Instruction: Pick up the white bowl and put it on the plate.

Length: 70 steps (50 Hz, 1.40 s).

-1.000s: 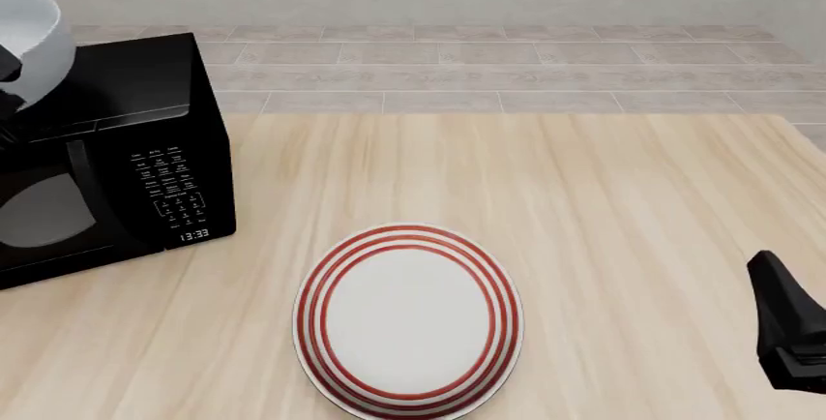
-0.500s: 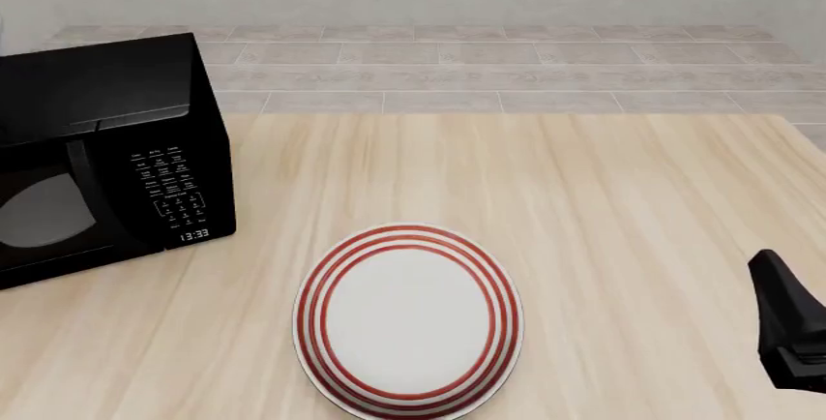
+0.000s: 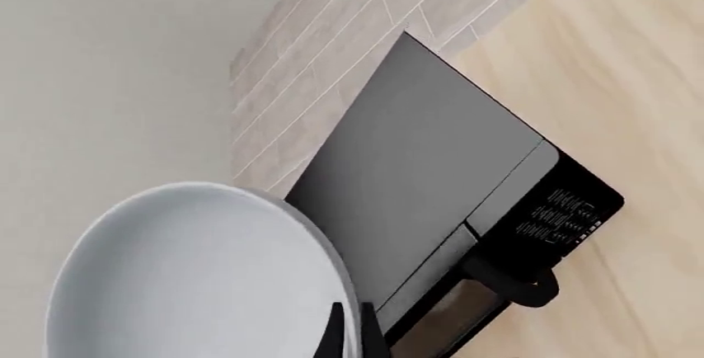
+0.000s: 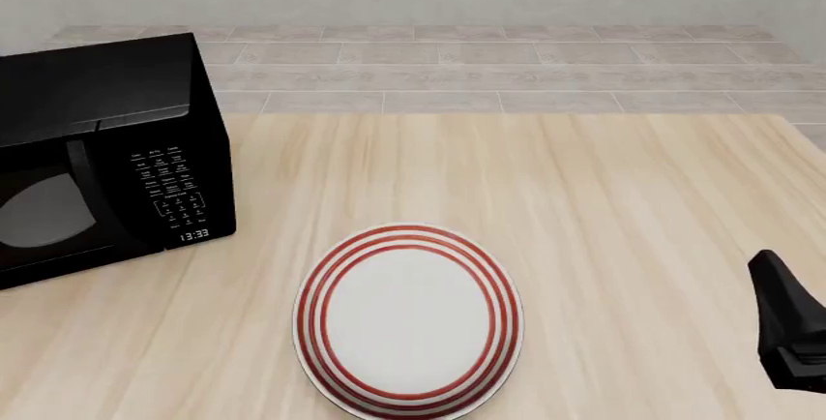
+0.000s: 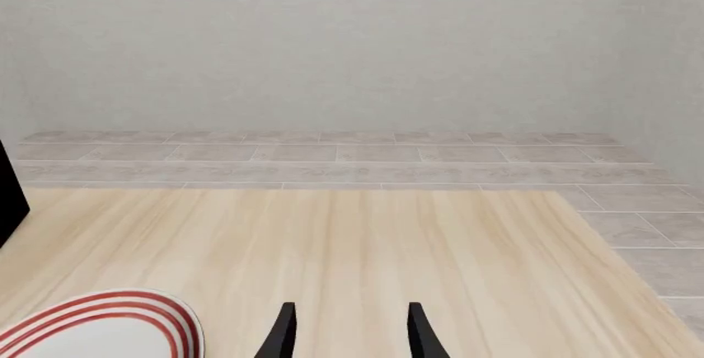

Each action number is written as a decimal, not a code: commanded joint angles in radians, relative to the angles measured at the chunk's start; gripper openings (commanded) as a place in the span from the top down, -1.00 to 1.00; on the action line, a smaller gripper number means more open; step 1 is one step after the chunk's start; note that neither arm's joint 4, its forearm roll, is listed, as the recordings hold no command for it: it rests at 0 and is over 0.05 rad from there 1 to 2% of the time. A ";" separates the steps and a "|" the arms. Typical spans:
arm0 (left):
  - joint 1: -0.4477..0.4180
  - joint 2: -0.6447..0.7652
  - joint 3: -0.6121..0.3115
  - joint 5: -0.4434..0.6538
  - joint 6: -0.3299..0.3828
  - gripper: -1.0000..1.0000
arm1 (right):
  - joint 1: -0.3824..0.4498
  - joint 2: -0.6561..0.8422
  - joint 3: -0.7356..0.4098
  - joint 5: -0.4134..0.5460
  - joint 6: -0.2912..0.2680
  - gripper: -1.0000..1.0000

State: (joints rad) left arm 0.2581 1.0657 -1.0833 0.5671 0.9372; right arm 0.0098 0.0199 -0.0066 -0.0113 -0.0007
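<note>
1. The left gripper (image 3: 349,335) is clamping its fingers on the rim of the white bowl (image 3: 193,280) and carrying it high above the microwave (image 3: 440,201) — it is out of the front view altogether, so the step in hand looks like the carry, with the lift done.
2. The plate (image 4: 408,318) is lying bare on the table (image 4: 620,207), well away from that gripper, near the table's front edge.
3. Next, I'd say, the bowl is needing a swing across and down until it is centred over the red rings, then a gentle release.
4. The right gripper (image 5: 348,333) is idling well to the right of the plate, its fingers apart and holding nothing.
5. Counting — one bowl, one plate, one microwave, two grippers.
</note>
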 commanded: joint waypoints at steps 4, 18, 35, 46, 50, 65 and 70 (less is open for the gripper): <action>-0.152 -0.096 -0.057 0.144 -0.110 1.00 | 0.000 0.000 0.002 -0.001 0.000 -1.00; -0.272 -0.114 -0.140 0.232 -0.129 1.00 | 0.000 0.000 0.002 -0.001 0.000 -1.00; -0.414 -0.052 -0.195 0.235 -0.166 1.00 | 0.000 0.000 0.002 -0.001 0.000 -1.00; -0.484 0.013 -0.222 0.204 -0.178 1.00 | 0.000 0.000 0.002 -0.001 0.000 -1.00; -0.498 0.029 -0.228 0.196 -0.182 1.00 | 0.000 0.000 0.002 -0.001 0.000 -1.00; -0.574 0.069 -0.212 0.156 -0.215 1.00 | 0.000 0.000 0.002 -0.001 0.000 -1.00; -0.611 0.076 -0.230 0.167 -0.229 1.00 | 0.000 -0.001 0.001 -0.001 0.000 -1.00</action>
State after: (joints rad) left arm -0.2935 1.1219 -1.2952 0.7443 0.7279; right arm 0.0098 0.0196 -0.0050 -0.0124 -0.0007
